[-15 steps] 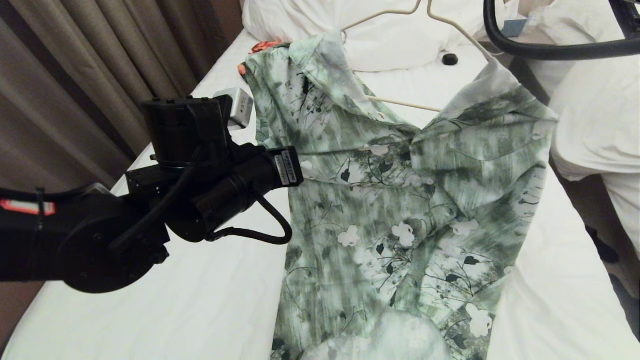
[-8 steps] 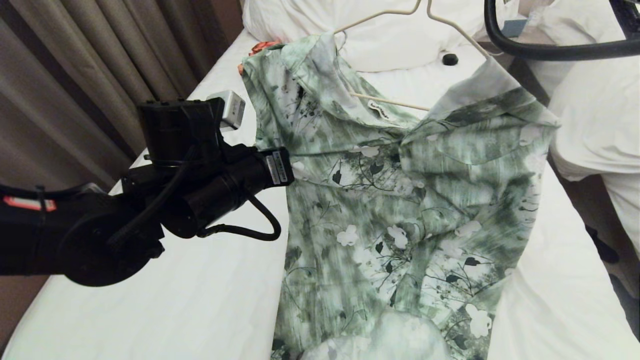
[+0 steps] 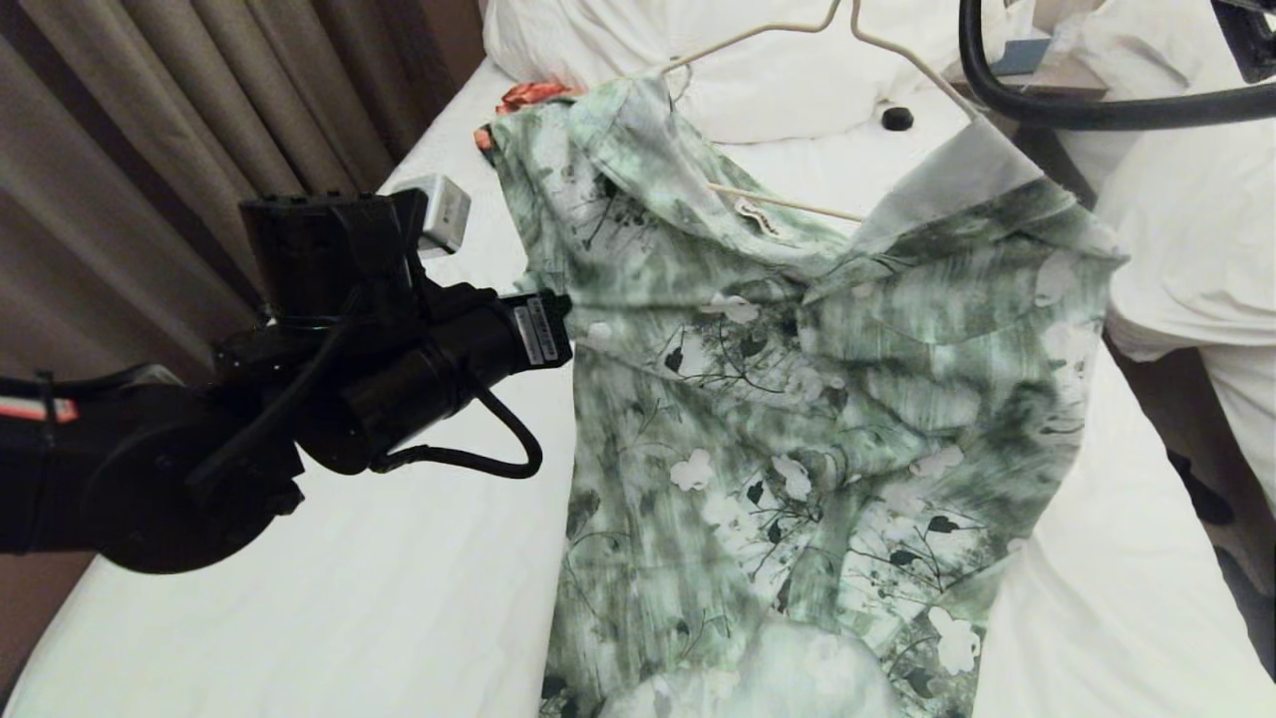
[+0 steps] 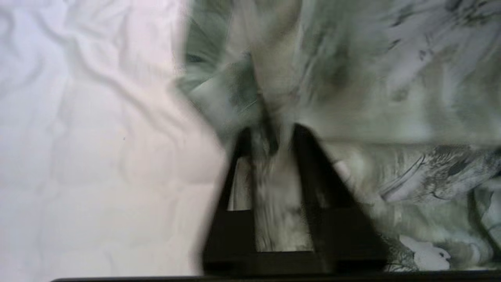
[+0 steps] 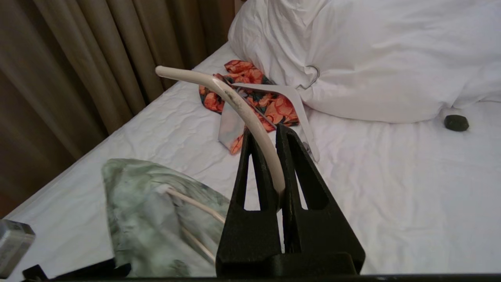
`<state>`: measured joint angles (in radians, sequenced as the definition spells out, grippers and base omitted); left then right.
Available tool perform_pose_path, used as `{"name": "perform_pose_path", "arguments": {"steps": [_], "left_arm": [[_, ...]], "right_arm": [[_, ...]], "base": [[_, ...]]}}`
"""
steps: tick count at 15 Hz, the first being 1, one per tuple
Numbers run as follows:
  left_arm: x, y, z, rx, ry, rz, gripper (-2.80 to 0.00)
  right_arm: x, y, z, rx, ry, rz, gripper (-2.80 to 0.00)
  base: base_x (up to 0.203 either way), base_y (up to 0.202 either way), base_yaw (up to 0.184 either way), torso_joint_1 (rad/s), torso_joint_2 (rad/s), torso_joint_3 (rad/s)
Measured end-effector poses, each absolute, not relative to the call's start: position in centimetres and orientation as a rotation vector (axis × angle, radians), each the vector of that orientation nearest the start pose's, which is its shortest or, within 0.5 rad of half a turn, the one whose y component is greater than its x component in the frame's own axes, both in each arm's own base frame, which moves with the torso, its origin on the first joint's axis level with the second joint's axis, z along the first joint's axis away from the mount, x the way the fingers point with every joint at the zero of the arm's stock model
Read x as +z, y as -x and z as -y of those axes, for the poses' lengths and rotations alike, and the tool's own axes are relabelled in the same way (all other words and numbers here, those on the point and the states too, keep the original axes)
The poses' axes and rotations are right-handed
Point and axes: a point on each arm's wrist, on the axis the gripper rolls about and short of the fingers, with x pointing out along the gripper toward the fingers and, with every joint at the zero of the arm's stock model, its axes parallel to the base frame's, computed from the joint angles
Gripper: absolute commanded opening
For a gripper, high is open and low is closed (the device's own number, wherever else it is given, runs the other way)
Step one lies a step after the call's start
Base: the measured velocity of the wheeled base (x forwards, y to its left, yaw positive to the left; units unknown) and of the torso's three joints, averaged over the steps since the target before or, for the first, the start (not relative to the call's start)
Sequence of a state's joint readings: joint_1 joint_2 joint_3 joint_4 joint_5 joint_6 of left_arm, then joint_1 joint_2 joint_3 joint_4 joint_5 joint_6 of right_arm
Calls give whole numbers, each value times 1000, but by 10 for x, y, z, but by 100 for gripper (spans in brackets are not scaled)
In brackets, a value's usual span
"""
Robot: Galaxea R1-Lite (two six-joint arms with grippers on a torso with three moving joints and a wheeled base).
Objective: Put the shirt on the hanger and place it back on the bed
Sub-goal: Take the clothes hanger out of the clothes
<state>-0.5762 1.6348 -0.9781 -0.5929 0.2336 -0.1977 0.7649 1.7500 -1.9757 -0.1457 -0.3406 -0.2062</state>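
Observation:
The green-and-white floral shirt [image 3: 797,399] hangs on the thin cream hanger [image 3: 897,55] above the bed [image 3: 349,598], its lower part lying on the sheet. My right gripper [image 5: 265,133] is out of the head view; in the right wrist view it is shut on the hanger's hook [image 5: 235,102], with the shirt's shoulder [image 5: 148,207] below. My left arm [image 3: 449,339] reaches in at the shirt's left edge, its fingers hidden there behind the cloth. In the left wrist view the left gripper [image 4: 272,133] stands a little open with shirt fabric [image 4: 391,98] lying loosely between the fingers.
A big white pillow [image 3: 778,90] lies at the head of the bed. By it are an orange-and-black floral garment [image 5: 254,98], a thick white hanger [image 5: 289,98] and a small black object [image 3: 897,119]. Curtains [image 3: 150,150] hang on the left; another bed [image 3: 1196,229] stands on the right.
My left arm has moved a little to the left, still at the shirt's edge. The shirt's left shoulder and collar have shifted a little on the hanger.

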Motion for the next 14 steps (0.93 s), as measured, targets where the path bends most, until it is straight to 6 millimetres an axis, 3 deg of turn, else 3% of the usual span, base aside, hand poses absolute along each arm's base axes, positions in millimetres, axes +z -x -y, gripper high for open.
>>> {"name": "perform_pose_path", "arguments": {"steps": [3,6,7,11,14], "left_arm": [[254,-247,159,-353,171,-87,0],[266,-219,155,-397,166,-102,0],[271,-207,157,-428,165,-105,-280],[283,-161,176,-549,162,-98,-280],[280,-156,202,-587,125,-103,-280]], "right_arm": [[440,-227,-207,385,11,350,-280],[438,-229,-211,393,18,344,-280],[438,-228,-212,397,26,345,-280],[436,-226,-219,415,32,345,-280],[436,-224,-221,426,29,346,-280]], "base": [[0,0,0,0,0,0],[0,0,0,0,0,0],[0,0,0,0,0,0],[0,0,0,0,0,0],[0,0,0,0,0,0]]}}
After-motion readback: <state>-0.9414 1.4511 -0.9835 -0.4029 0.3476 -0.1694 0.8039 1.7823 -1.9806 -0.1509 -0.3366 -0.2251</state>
